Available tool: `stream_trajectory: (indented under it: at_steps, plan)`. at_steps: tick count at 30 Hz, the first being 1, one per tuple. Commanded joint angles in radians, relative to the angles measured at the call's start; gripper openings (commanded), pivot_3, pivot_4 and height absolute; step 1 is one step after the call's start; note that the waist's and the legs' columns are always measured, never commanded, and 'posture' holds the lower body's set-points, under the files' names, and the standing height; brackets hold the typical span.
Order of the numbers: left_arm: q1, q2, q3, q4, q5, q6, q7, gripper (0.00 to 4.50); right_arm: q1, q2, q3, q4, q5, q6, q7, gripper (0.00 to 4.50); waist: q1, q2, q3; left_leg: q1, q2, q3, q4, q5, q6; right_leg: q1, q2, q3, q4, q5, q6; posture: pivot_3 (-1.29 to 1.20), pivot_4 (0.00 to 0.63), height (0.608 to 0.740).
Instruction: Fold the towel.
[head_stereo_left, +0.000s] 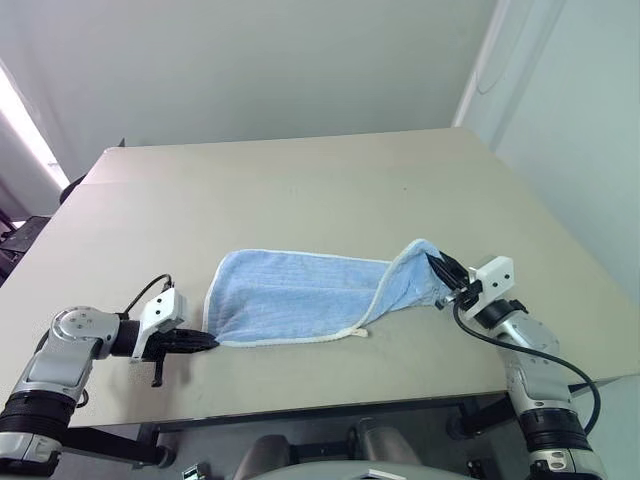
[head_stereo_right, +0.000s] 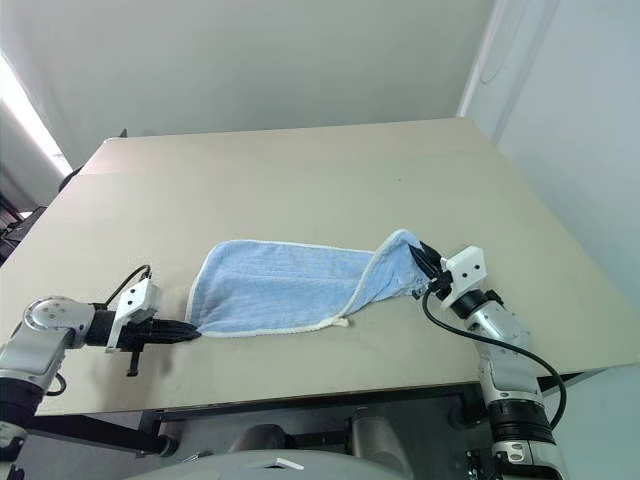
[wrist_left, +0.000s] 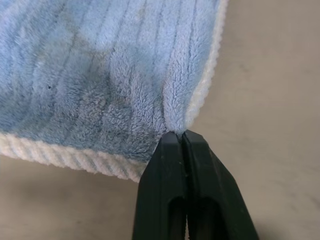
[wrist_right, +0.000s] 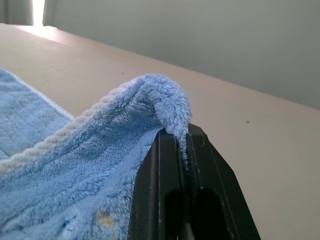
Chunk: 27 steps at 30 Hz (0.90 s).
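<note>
1. Towel (head_stereo_left: 300, 297), light blue with white stitched edging, lies stretched across the near part of the tan table (head_stereo_left: 300, 190), its long side running left to right.
2. Left gripper (head_stereo_left: 205, 341) sits low at the towel's near-left corner; the left wrist view shows its black fingers (wrist_left: 165, 190) pressed together with the corner's ribbed cloth pinched at their tips.
3. Right gripper (head_stereo_left: 441, 268) holds the towel's right end raised off the table, so that end rises in a peak.
4. Its fingers (wrist_right: 160, 195) are clamped on a fold of fluffy cloth.
5. A loose bit of white edging (head_stereo_left: 357, 331) sticks out at the near edge.
</note>
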<state>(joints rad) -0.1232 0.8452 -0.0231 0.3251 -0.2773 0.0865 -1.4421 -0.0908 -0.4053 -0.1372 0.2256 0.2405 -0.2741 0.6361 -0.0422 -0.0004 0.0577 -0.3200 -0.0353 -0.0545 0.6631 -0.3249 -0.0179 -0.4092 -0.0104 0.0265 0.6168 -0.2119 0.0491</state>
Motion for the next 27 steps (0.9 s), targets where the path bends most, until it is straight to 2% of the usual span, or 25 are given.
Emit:
stream_trajectory:
  at_steps: [1,6,8,12,19,23,27]
  plan:
    - [-0.043,0.015,0.095,-0.032,-0.091,0.082,0.022,0.01,-0.041,-0.005,-0.039,-0.002,0.026,-0.012,-0.015,0.00,0.000,0.000,0.000,0.000,0.000,0.000,0.000,0.000,0.000,0.000,0.000,0.000,0.000,0.000,0.000,0.00,0.000,0.740]
    - [-0.147,0.010,0.149,0.035,-0.061,0.122,0.173,0.01,-0.107,-0.002,-0.096,-0.004,0.084,0.072,-0.065,0.00,0.004,-0.001,0.000,0.001,0.000,-0.001,0.001,0.000,0.000,0.001,0.000,-0.001,0.001,0.000,0.000,0.00,0.000,0.740]
    - [-0.215,-0.007,0.176,0.061,-0.106,0.193,0.193,0.01,-0.161,-0.001,-0.120,0.016,0.106,0.091,-0.089,0.00,0.004,-0.001,0.000,0.000,-0.001,-0.001,0.001,0.000,0.000,0.001,0.000,0.000,0.001,0.001,0.001,0.00,0.000,0.740]
    - [-0.368,-0.075,0.194,0.171,-0.107,0.180,0.272,0.01,-0.307,0.013,-0.144,0.164,0.061,0.011,-0.174,0.00,0.002,-0.001,0.000,0.000,-0.001,0.000,0.001,0.000,0.000,0.000,0.000,0.000,0.001,0.002,0.004,0.00,0.000,0.740]
    - [-0.753,-0.227,0.173,0.626,0.058,-0.105,0.615,0.01,-0.603,0.044,-0.125,0.564,-0.058,-0.175,-0.343,0.00,0.003,-0.002,0.000,-0.001,-0.002,-0.001,0.001,0.000,0.000,-0.001,0.000,0.000,0.002,0.006,0.002,0.00,0.000,0.740]
    - [-0.906,-0.228,0.153,0.824,0.151,-0.270,0.764,0.01,-0.728,0.043,-0.097,0.770,-0.138,-0.291,-0.440,0.00,-0.003,-0.002,0.000,-0.004,-0.003,0.001,0.000,0.000,0.000,-0.005,-0.002,0.002,0.001,0.007,0.003,0.00,0.000,0.740]
    - [-0.974,-0.194,0.144,0.902,0.206,-0.399,0.829,0.01,-0.786,0.041,-0.091,0.874,-0.161,-0.363,-0.486,0.00,-0.002,-0.002,-0.001,-0.012,-0.003,0.001,-0.002,0.000,0.000,-0.014,-0.002,0.003,0.002,0.007,0.003,0.00,0.000,0.740]
